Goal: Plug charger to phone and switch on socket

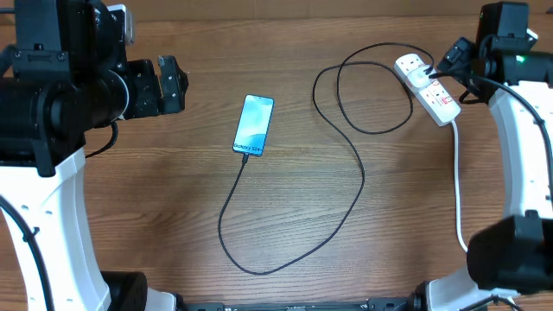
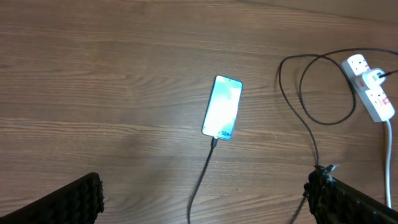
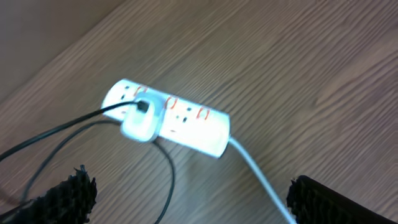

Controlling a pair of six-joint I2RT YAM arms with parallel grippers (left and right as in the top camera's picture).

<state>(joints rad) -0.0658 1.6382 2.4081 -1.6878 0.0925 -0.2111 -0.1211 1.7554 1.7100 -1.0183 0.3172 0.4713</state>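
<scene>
We start at the left gripper [image 2: 205, 186]. Its fingers [image 2: 74, 199] stand spread wide at the two near corners of the wrist view, clear of the wood below. It hangs at the far left of the scene, well to the left of the phone [image 1: 254, 125].

The right gripper [image 3: 189, 176] is spread just as wide. It hovers at the far right over the socket [image 3: 180, 121], without touching it.

The phone lies flat near the middle of the table [image 1: 130, 216], screen lit bright blue, its far end tipped slightly to the right. The charger [image 1: 361, 173] has its small connector [image 1: 246, 156] seated in the phone's near edge. From there the black cable runs toward the near side, bends right, climbs back and makes a broad loop [image 1: 376, 91] just left of the socket. It ends at a pale plug body [image 3: 142, 121] seated in one of the outlets.

The socket is a white strip lying at a slant, with red-marked switches [image 3: 203, 113]. We cannot tell whether they are on or off. Its thick white cord [image 1: 458, 199] runs toward the near right, beside the right arm's white link [image 1: 523, 147].

The surface is brown wood-grain laminate. Beyond its far edge the right wrist view gives only a dull, blurred band [image 3: 37, 25]. The cable loop is what lies between phone and socket.
</scene>
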